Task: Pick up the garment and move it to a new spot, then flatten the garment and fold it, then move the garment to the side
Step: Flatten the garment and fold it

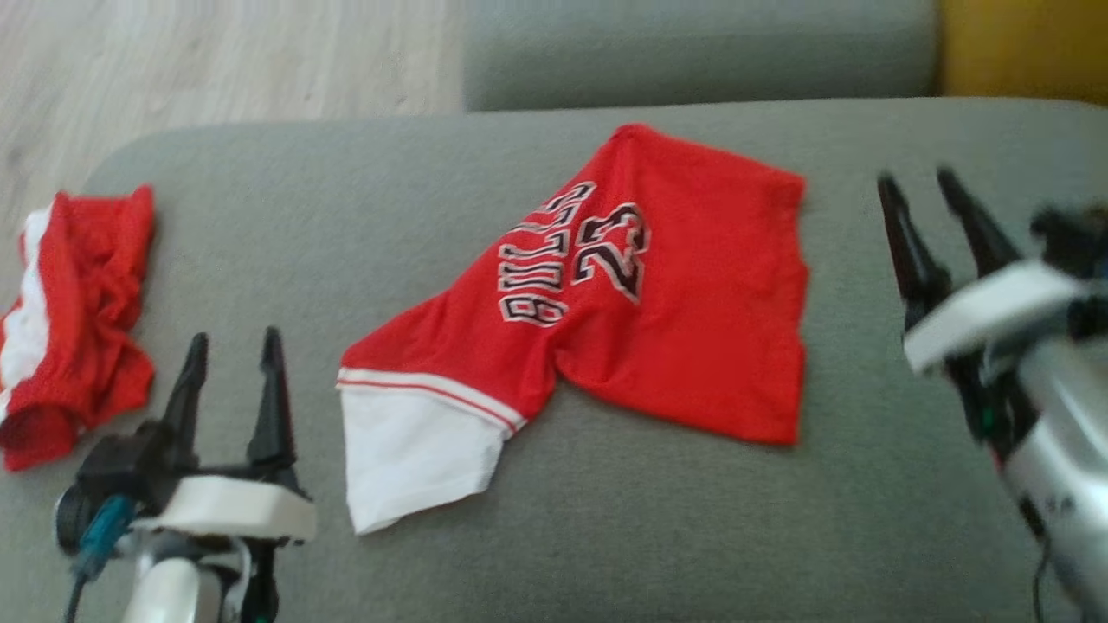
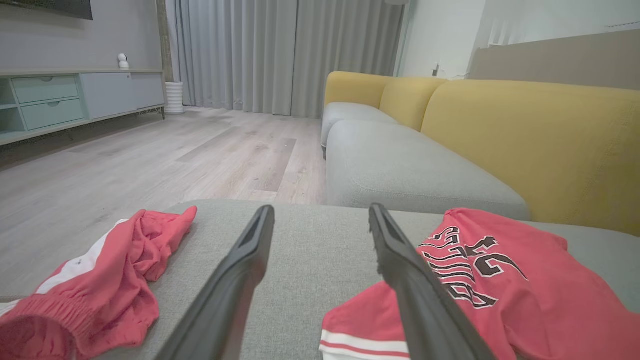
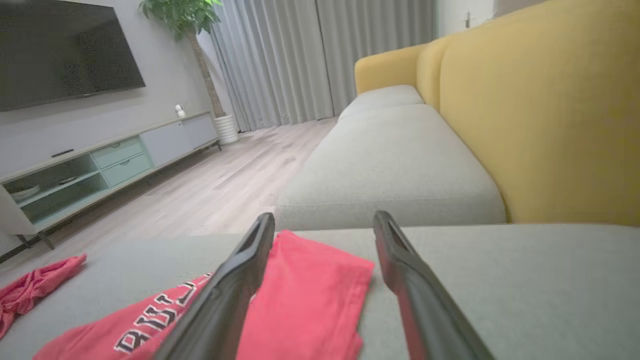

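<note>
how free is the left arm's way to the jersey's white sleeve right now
Probably yes: the left arm has its jaws open right beside the white sleeve of the jersey, with bare cushion between. The shorts lie on its other side, out of the way.

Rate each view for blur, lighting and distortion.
Head view: soft throughout, the right gripper smeared by motion, though the jersey lettering reads; flat light, faint shadows. Left wrist view: the sharpest, evenly lit, with wide-angle stretch on the left gripper. Right wrist view: slightly soft, the yellow backrest blurred, no glare.
</note>
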Robot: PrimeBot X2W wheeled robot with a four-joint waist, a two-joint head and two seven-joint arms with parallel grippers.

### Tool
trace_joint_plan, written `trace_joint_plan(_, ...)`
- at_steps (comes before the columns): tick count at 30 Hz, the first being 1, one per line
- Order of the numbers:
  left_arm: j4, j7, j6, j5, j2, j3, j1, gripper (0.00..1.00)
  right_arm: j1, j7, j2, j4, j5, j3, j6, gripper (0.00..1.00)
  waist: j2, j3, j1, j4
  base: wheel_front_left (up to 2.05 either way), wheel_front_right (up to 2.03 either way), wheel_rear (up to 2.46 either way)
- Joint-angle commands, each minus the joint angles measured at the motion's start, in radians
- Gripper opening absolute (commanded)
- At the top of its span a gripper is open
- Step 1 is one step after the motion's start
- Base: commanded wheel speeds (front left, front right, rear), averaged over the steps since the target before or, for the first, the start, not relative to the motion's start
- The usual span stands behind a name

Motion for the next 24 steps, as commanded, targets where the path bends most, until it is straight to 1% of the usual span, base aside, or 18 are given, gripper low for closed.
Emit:
trace_joint_plan(1,-0.052,-0.008,0.009,-0.008,0.01,0.067,-0.017,1.0,0.066,-0.022,-0.004,-0.061,-0.03,-0.049,-0.001,1.0,0.0,-0.046,0.0001,-0.061,0.0,0.0,0.0)
trace_joint_plan(2,-0.061,-0.008,0.012,-0.013,0.005,0.081,-0.006,1.0,0.107,-0.025,0.004,-0.086,-0.048,-0.079,-0.001,1.0,0.0,-0.048,0.0001,-0.068,0.0,0.0,0.0)
trace_joint_plan(3,-0.061,-0.008,0.012,-0.013,0.005,0.081,-0.006,1.0,0.107,-0.025,0.004,-0.086,-0.048,-0.079,-0.001,1.0,0.0,-0.048,0.0001,-0.068,0.0,0.0,0.0)
trace_joint_plan(6,-0.088,-0.008,0.015,-0.013,-0.01,0.108,0.031,1.0,0.237,-0.029,0.034,-0.179,-0.119,-0.177,-0.001,1.0,0.0,-0.048,0.0001,-0.085,0.0,0.0,0.0)
trace_joint_plan(9,-0.109,-0.008,0.009,-0.006,-0.024,0.121,0.062,1.0,0.365,-0.03,0.08,-0.278,-0.213,-0.273,-0.001,1.0,0.0,-0.047,0.0001,-0.091,0.0,0.0,0.0)
trace_joint_plan(11,-0.114,-0.008,0.006,0.008,-0.031,0.123,0.08,1.0,0.434,-0.03,0.116,-0.331,-0.266,-0.318,-0.001,1.0,0.0,-0.046,0.0001,-0.09,0.0,0.0,0.0)
trace_joint_plan(14,-0.107,-0.008,-0.006,0.023,-0.04,0.112,0.096,1.0,0.503,-0.03,0.157,-0.374,-0.318,-0.359,-0.001,1.0,0.0,-0.045,0.0001,-0.082,0.0,0.0,0.0)
trace_joint_plan(17,-0.093,-0.008,-0.017,0.033,-0.047,0.1,0.089,1.0,0.532,-0.022,0.181,-0.402,-0.35,-0.384,-0.001,1.0,0.0,-0.045,0.0001,-0.074,0.0,0.0,0.0)
trace_joint_plan(24,-0.06,-0.008,-0.032,0.043,-0.055,0.089,0.073,1.0,0.555,0.033,0.202,-0.452,-0.381,-0.413,-0.001,1.0,0.0,-0.047,0.0001,-0.06,0.0,0.0,0.0)
